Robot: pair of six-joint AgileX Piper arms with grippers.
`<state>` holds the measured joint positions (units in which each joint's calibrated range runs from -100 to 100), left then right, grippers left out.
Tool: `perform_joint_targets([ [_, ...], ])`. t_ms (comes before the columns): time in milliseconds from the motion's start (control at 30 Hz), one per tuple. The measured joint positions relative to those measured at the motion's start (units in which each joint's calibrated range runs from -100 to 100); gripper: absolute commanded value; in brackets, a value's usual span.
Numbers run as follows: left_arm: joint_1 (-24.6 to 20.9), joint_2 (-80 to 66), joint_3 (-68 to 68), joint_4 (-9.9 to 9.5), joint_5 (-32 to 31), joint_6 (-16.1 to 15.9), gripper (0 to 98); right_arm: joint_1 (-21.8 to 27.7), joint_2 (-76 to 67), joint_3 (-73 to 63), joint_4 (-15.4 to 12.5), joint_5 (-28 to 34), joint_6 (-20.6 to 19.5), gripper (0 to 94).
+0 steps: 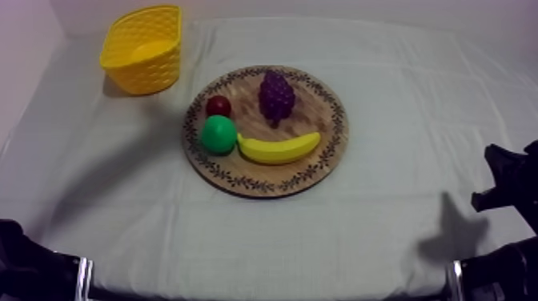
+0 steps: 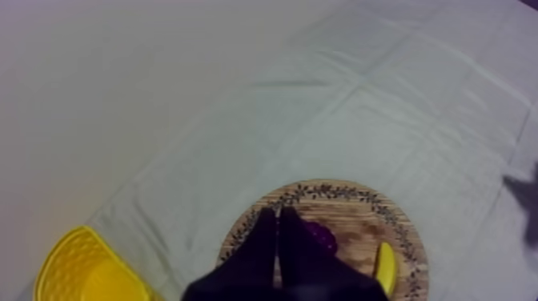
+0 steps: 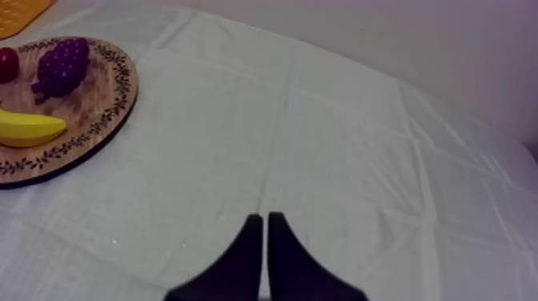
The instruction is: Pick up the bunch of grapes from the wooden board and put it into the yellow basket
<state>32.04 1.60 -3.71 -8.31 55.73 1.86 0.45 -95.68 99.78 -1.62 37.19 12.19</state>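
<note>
Grapes [image 1: 276,96] lying on board [image 1: 320,120]; basket [image 1: 148,72] sitting at surface's far-left corner; left gripper [image 2: 278,216], right gripper [image 3: 264,218] both closed, empty

Pale wall [image 3: 416,32] behind cloth-covered table [image 1: 400,200]

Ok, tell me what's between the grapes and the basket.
Nothing visible: only board rim and bare cloth lie between the bunch of grapes and the yellow basket. The small red fruit sits beside that line.

Lab-like test rig — cloth-draped table [image 1: 400,160], bare pale wall [image 3: 416,32].
</note>
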Motion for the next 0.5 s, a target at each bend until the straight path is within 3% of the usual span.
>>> perform_joint_targets([
  [500, 2.30, 14.95, -20.22, 1.93, 18.91, -4.15, 0.0, 0.00, 0.00, 0.00, 0.00, 0.00, 0.00, 0.5],
])
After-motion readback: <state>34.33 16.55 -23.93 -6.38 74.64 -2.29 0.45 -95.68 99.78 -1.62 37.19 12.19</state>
